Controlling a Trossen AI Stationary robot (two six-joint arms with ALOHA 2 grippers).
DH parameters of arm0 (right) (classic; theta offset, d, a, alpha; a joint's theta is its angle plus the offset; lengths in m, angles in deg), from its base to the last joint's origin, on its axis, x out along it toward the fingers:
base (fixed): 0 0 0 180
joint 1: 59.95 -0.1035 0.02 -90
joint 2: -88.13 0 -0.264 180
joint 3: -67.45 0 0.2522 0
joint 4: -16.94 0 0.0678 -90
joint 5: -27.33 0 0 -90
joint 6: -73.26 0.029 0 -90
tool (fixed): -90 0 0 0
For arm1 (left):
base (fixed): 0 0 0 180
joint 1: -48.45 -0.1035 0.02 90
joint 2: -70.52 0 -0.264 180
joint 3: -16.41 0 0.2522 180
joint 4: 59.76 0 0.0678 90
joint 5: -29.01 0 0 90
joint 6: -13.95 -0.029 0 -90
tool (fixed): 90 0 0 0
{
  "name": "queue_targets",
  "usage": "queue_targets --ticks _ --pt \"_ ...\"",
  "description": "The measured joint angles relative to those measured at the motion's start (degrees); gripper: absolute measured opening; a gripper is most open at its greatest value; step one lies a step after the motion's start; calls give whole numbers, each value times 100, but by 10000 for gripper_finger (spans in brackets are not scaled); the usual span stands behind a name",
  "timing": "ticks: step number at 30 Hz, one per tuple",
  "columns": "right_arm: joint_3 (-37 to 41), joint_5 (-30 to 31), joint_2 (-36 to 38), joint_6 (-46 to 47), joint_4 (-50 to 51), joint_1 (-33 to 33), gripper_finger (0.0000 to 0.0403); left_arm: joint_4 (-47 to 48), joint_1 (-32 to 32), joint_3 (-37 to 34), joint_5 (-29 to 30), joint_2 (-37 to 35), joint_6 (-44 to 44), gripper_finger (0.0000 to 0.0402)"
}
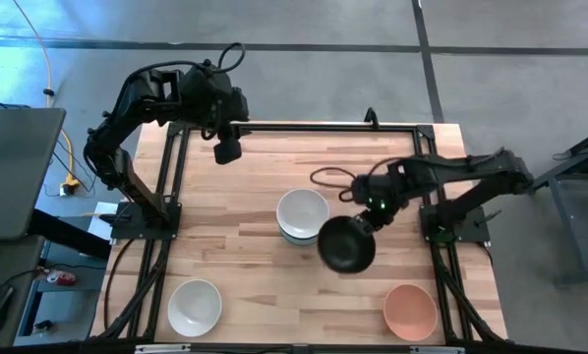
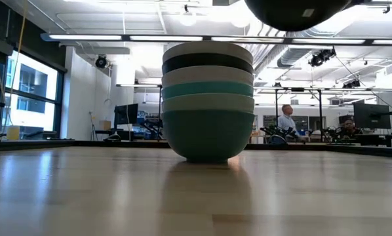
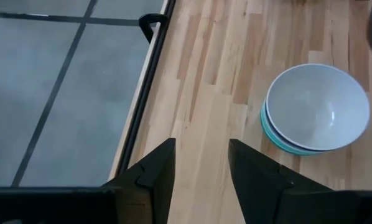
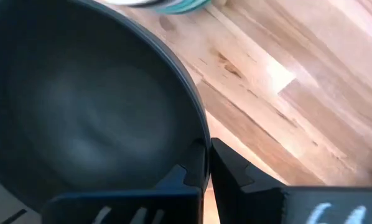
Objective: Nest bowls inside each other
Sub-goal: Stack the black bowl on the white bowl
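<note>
A stack of several nested bowls (image 1: 303,216) stands on its teal bottom bowl at the table's middle, a white bowl on top; the low view (image 2: 208,98) shows it too. A black bowl (image 1: 346,246) hangs in the air just to the stack's near right, with my right gripper (image 1: 367,223) shut on it. In the low view the black bowl (image 2: 294,12) is higher than the stack's top. A single white bowl (image 1: 195,306) and a salmon-pink bowl (image 1: 410,311) sit near the front edge. My left gripper (image 1: 227,150) waits open, high over the far left. My right gripper pinches the black bowl's rim (image 4: 200,160) on its far-right side, with one finger (image 4: 176,179) inside the bowl and the other (image 4: 236,171) outside. The fingers slant down from the table's right. The bowl is lifted clear of the table, mouth up.
A black frame rail (image 1: 323,125) runs along the table's far edge, with the arm bases at both sides. Bare wood lies between the stack and the two single bowls. In the left wrist view, the stack (image 3: 316,109) lies ahead of the open left gripper (image 3: 201,165).
</note>
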Motion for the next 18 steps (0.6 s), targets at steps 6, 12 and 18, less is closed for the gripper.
queue_targets --ticks 6,12,18 --pt "-315 88 -11 -605 262 629 0 0 0 0 0 0 -1 138" --pt "-1000 422 -19 -921 814 1155 0 0 0 0 -2 2 8 138" --pt "-1878 576 -486 -1372 1460 1430 0 0 0 0 -2 2 17 138"
